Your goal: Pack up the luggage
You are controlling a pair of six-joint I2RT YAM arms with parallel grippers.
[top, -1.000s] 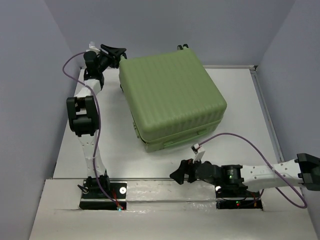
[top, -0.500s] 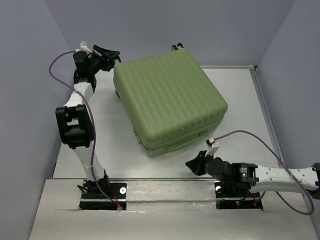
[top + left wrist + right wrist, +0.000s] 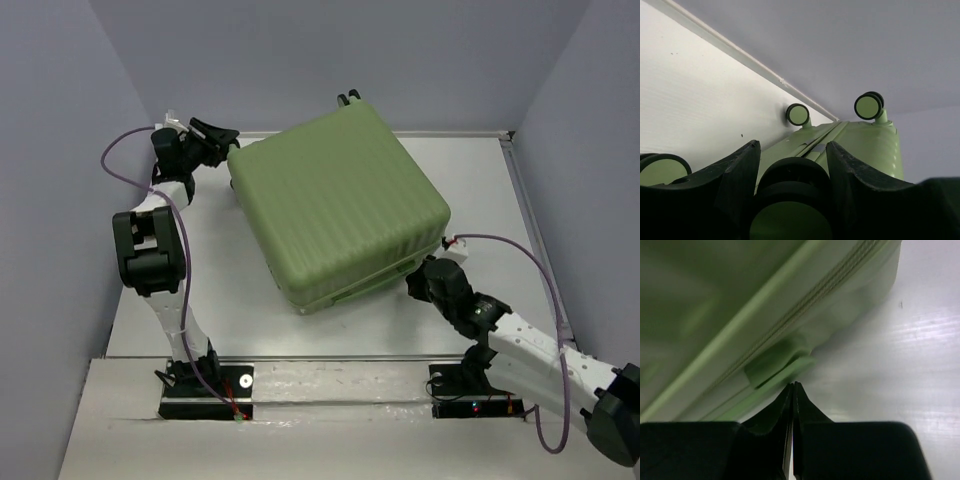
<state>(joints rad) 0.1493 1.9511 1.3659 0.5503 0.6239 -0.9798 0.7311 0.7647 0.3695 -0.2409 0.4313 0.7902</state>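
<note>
From above, your green suitcase (image 3: 340, 200) lies shut, turned slantwise on the worktop (image 3: 215, 280); the right jaws are nearer its front edge; left wrist: left jaws look clamped on a black wheel (image 3: 790, 185); right wrist: right jaws pressed together, tips just before the long green carry handle; bare worktop beside.
</note>
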